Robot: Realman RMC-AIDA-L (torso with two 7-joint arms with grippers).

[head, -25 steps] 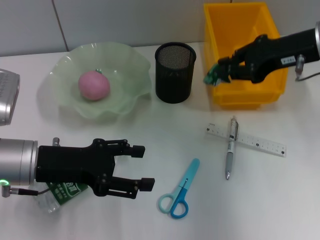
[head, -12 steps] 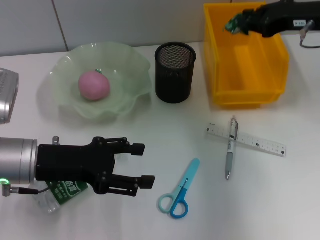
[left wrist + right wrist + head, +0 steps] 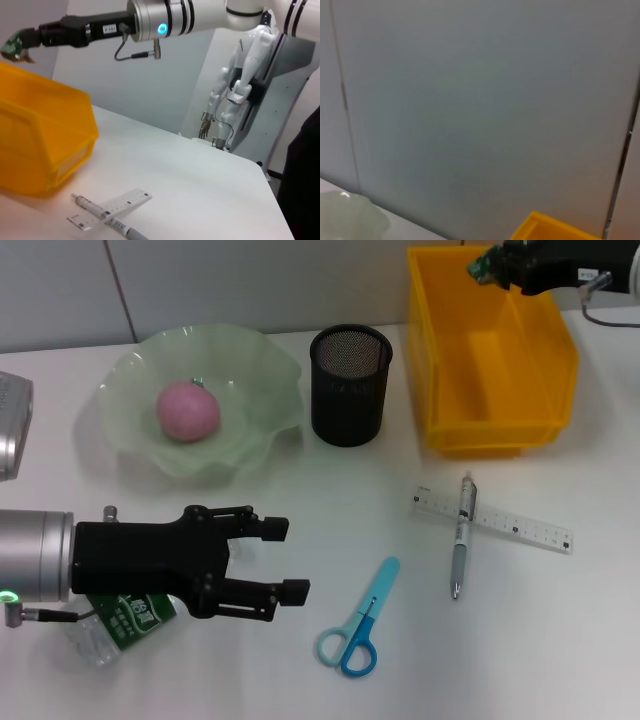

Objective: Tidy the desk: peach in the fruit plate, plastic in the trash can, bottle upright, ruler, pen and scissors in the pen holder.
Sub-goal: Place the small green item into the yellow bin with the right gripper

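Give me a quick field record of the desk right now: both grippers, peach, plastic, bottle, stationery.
left gripper: open, low over the lying bottle
right gripper: shut on plastic scrap, above the yellow bin's far edge
peach: in the fruit plate
ruler: on desk, pen lying across it
scissors: on desk
pen holder: upright, contents hidden

R gripper (image 3: 487,267) w/ plastic (image 3: 482,266) | rose to bin (image 3: 440,390) far rim

We see a pink peach (image 3: 188,410) in the green plate (image 3: 262,430), and blue scissors (image 3: 358,625) flat near the crossed ruler (image 3: 520,527) and pen (image 3: 461,536).
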